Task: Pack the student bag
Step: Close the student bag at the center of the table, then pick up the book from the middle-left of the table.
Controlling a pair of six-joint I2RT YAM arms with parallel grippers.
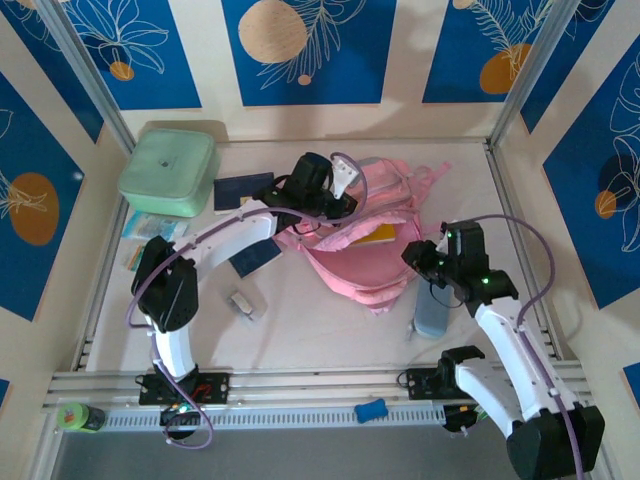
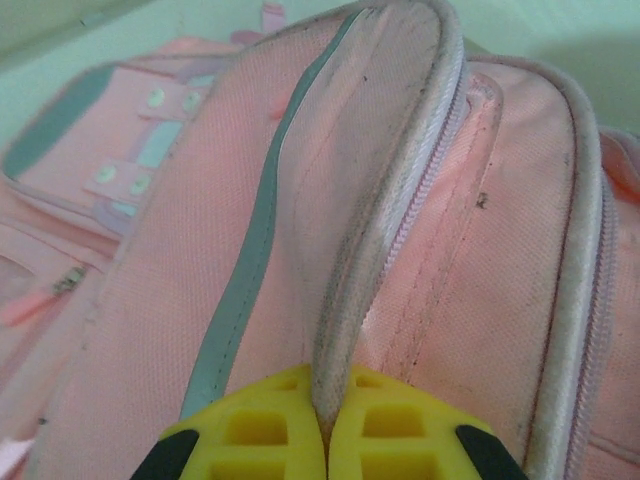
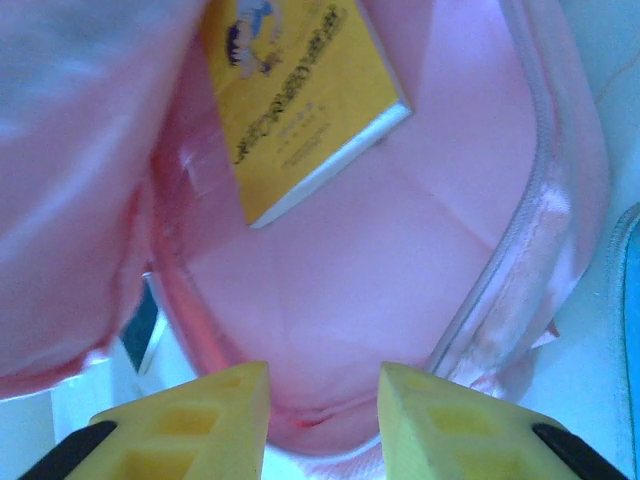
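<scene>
The pink student bag (image 1: pixel 365 265) lies in the middle of the table with its mouth held up. My left gripper (image 1: pixel 322 203) is shut on the bag's piped zipper edge (image 2: pixel 345 300), which runs up from between the yellow pads (image 2: pixel 260 430). A yellow book (image 1: pixel 382 234) lies inside the bag, seen deep in the pink lining (image 3: pixel 400 260) as a yellow cover with print (image 3: pixel 300 100). My right gripper (image 3: pixel 322 400) hovers open at the bag's near rim, its fingers apart and holding nothing. From above it sits at the bag's right side (image 1: pixel 425 262).
A mint-green square box (image 1: pixel 170 172) stands at the back left. Dark blue books (image 1: pixel 243 190) (image 1: pixel 255 257) lie left of the bag. A grey-blue pouch (image 1: pixel 432 312) lies near the right arm, and a small white item (image 1: pixel 243 303) near the left arm.
</scene>
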